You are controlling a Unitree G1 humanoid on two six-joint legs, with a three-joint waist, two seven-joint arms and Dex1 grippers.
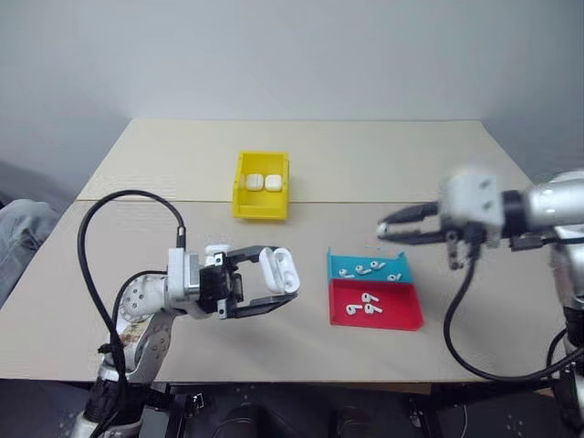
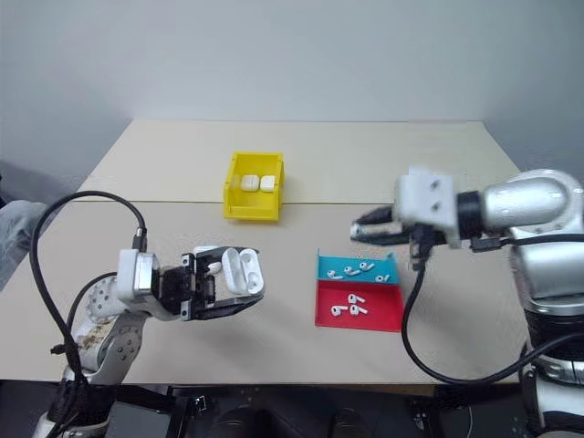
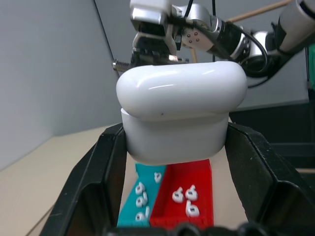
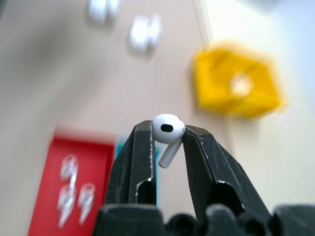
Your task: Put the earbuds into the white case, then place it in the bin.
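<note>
My left gripper (image 1: 286, 274) is shut on the white case (image 3: 182, 113) and holds it above the table's near left part. In the eye views the case (image 2: 239, 270) shows its lid swung open. My right gripper (image 4: 167, 135) is shut on one earbud (image 4: 167, 129), pinched by its head with the stem hanging between the fingers. That right gripper (image 1: 390, 230) moves fast above the trays and points slantwise down toward the case. More earbuds (image 1: 368, 304) lie in the trays. The yellow bin (image 1: 261, 212) stands mid-table, beyond both grippers.
Two closed white cases (image 1: 263, 182) lie in the bin. A cyan tray (image 1: 339, 266) and a red tray (image 1: 406, 317) sit one behind the other near the front edge, each with several earbuds. A black cable (image 1: 456, 310) hangs from the right wrist beside the trays.
</note>
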